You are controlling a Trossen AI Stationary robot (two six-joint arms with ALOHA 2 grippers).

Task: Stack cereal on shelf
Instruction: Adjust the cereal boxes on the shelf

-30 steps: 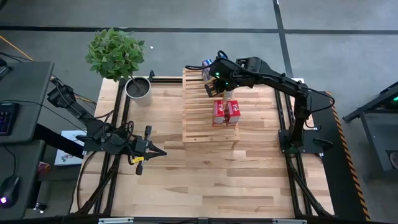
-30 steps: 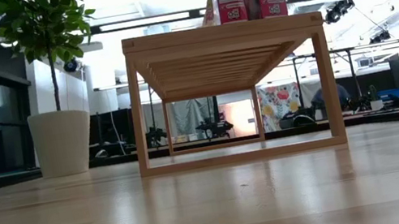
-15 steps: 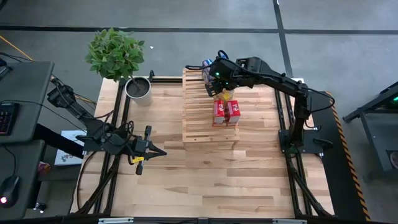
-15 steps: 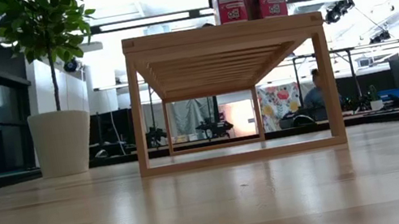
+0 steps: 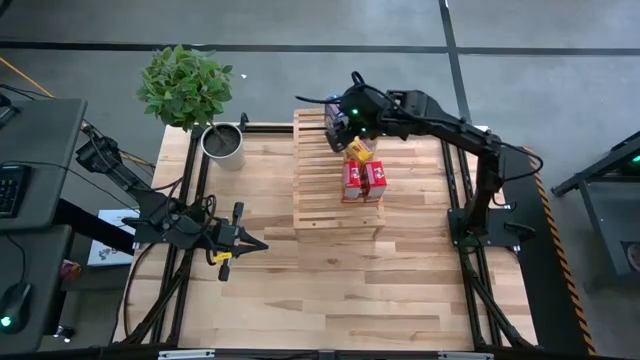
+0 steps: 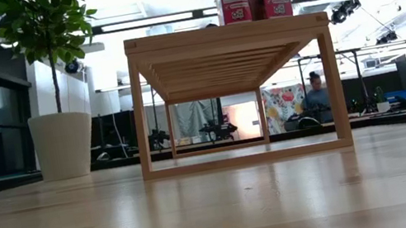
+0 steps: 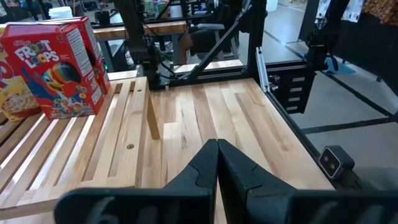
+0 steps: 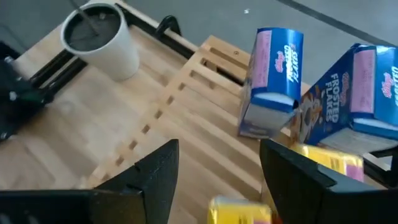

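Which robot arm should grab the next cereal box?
Probably the right one. The right gripper is open above the shelf, next to the blue boxes. The left gripper is shut and far off over the table.

I have the right arm stretched across to the table's far edge, its hand [image 5: 337, 122] raised with fingers [image 8: 163, 171] apart and empty. My left arm waits low at the left, hand [image 5: 252, 244] closed.

potted plant [image 5: 186, 88] | white pot [image 8: 103, 38] | person [image 6: 317, 96] seated beyond
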